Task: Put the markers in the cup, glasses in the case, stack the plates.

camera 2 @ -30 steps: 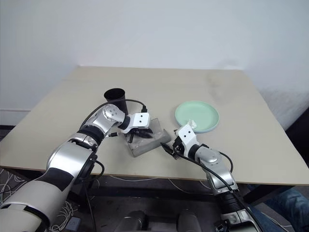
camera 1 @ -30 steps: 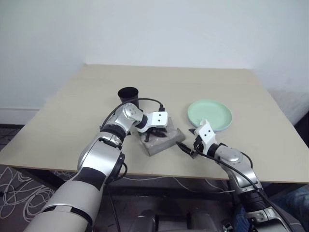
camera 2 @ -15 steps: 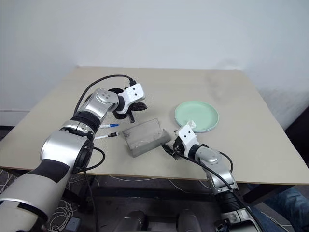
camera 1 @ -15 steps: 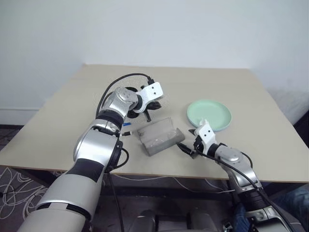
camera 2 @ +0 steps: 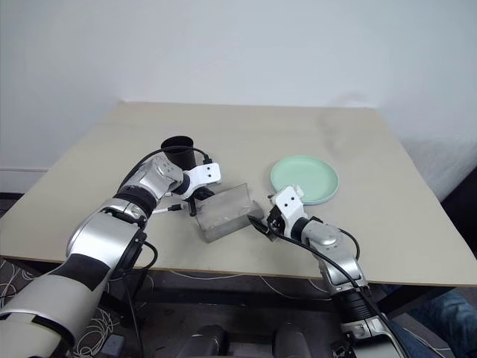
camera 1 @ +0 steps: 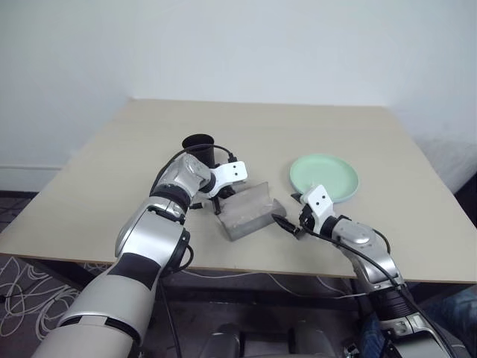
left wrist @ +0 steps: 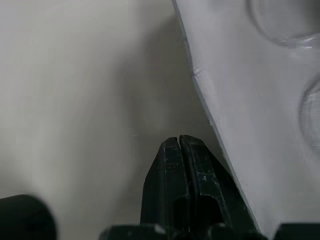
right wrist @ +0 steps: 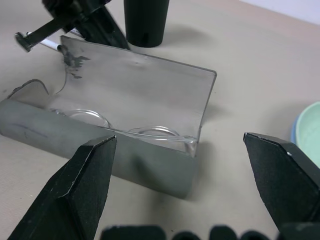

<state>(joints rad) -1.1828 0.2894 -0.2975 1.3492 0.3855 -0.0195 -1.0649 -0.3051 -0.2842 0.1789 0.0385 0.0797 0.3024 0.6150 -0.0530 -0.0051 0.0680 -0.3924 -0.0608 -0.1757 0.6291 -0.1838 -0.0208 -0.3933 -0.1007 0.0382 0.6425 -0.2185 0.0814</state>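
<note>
The right gripper [camera 2: 260, 224], jaws wide and empty, waits just beside the one grey case [camera 2: 221, 213], where one pair of glasses [right wrist: 125, 127] lies inside. Behind its raised lid, the left gripper [camera 1: 217, 206] is pinched shut on nothing. A careless push could shove the case or catch the frame. I count two markers [camera 2: 165, 211], probably, one black cup [camera 2: 179, 151] and two stacked plates [camera 2: 304, 180].

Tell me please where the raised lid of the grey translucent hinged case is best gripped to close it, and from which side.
Probably pinch or push the grey translucent hinged case at its lid's free top edge, coming from behind, the side of the black tapered cup. The lid stands nearly upright, and the clear-framed glasses lie inside. The shut left gripper is already behind it.
</note>
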